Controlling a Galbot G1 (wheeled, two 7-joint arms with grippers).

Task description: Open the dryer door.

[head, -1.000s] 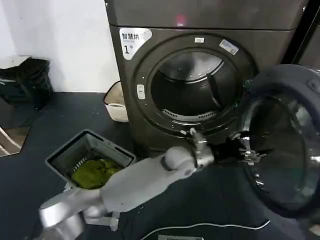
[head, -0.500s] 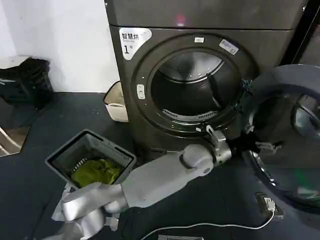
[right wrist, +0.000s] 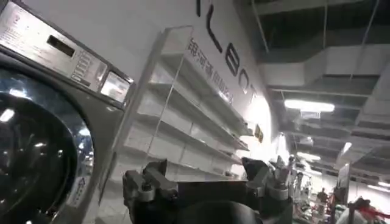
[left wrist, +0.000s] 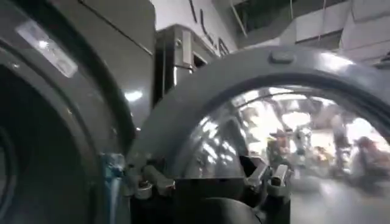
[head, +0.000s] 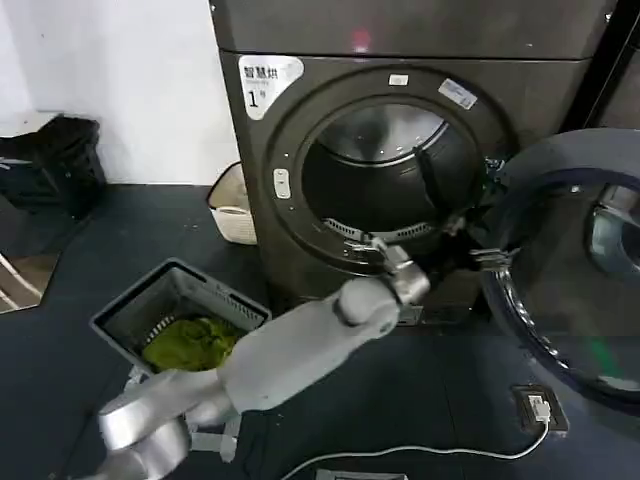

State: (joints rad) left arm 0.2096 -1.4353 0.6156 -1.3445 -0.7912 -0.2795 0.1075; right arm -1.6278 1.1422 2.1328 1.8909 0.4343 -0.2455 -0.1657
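Observation:
The dryer door (head: pixel 575 160) stands swung wide open to the right of the dark grey machine marked "1" (head: pixel 250 150), with its inner side and glass facing me. The drum opening (head: pixel 385 170) is uncovered. My left arm reaches across the front of the machine. My left gripper (head: pixel 478 240) is open at the door's hinge-side edge with nothing between its fingers. In the left wrist view the door's grey ring (left wrist: pixel 274 67) curves just beyond the open left gripper (left wrist: pixel 207 176). My right gripper (right wrist: pixel 207 176) is open and holds nothing.
On the floor at the left stands a grey laundry basket (head: pixel 130 310) holding a green cloth (head: pixel 190 345). A white basket (head: pixel 232 208) leans beside the dryer. A cable and plug (head: pixel 535 410) lie under the open door. The right wrist view faces a neighbouring machine (right wrist: pixel 36 140) and shelves (right wrist: pixel 183 122).
My left gripper has drawn back from the door's glass, up and toward the hinge side. The door has swung a little farther right.

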